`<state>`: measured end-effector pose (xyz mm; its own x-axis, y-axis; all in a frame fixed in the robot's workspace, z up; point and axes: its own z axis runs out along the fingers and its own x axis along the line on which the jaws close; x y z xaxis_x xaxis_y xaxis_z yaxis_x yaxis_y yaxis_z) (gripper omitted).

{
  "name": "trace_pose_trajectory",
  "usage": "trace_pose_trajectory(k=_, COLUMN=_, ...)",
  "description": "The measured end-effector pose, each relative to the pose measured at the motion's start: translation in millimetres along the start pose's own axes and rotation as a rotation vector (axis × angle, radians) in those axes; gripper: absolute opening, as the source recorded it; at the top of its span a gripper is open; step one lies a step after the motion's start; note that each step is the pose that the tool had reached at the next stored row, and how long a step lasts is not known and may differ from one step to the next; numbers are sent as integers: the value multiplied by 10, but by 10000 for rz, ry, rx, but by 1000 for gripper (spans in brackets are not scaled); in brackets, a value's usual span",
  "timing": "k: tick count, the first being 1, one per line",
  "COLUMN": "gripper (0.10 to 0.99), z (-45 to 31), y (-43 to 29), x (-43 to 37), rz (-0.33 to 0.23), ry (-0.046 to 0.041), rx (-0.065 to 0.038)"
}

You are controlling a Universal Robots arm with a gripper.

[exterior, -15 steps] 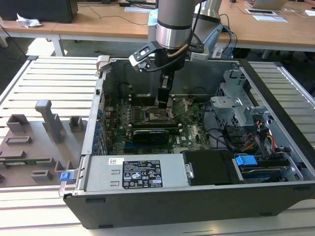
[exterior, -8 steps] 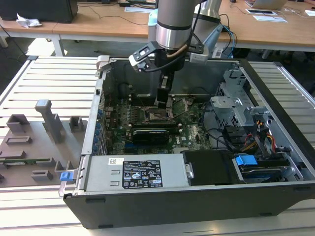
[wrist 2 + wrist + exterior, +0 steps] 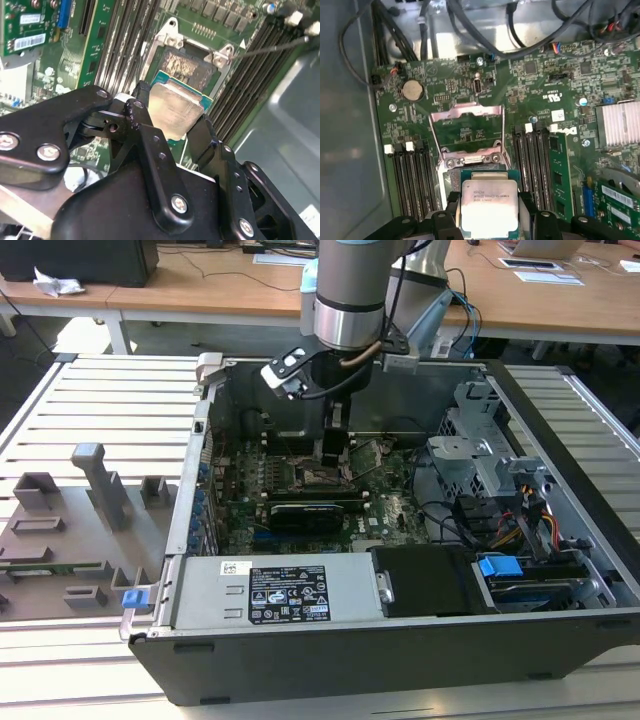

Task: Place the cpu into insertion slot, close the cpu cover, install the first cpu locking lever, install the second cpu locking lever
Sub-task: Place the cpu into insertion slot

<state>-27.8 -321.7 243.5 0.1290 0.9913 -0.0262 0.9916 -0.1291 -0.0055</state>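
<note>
Gripper (image 3: 170, 114) fingers clamped on opp. edges of cpu (image 3: 489, 207), silvery top up. Chip held just over socket (image 3: 184, 65) on mobo (image 3: 540, 85). cpu cover (image 3: 465, 111) flipped open, beside socket.

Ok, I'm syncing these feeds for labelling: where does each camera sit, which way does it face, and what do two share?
Exterior view: off the arm, above the open computer case, looking down into it; the arm and claw show.
First wrist view: on the wrist, facing the motherboard and raised cpu cover; the claw shows.
Second wrist view: on the wrist, facing along the black fingers toward the insertion slot.
Shared: both wrist views show the cpu gripped in the claw.
</note>
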Motion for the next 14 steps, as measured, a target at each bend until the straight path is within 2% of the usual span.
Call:
trace_pose_trajectory(k=2, gripper=545, z=56, y=-22, x=-1, rz=-305, ry=16, rx=-6)
trace_pose_trajectory(k=6, gripper=545, z=123, y=-29, x=2, rz=-984, ry=35, rx=-21)
trace_pose_trajectory(k=10, gripper=545, z=208, y=-96, x=6, rz=-1299, ry=89, rx=-31)
trace_pose_trajectory(k=14, gripper=545, z=259, y=-104, x=43, rz=-1646, ry=91, rx=-37)
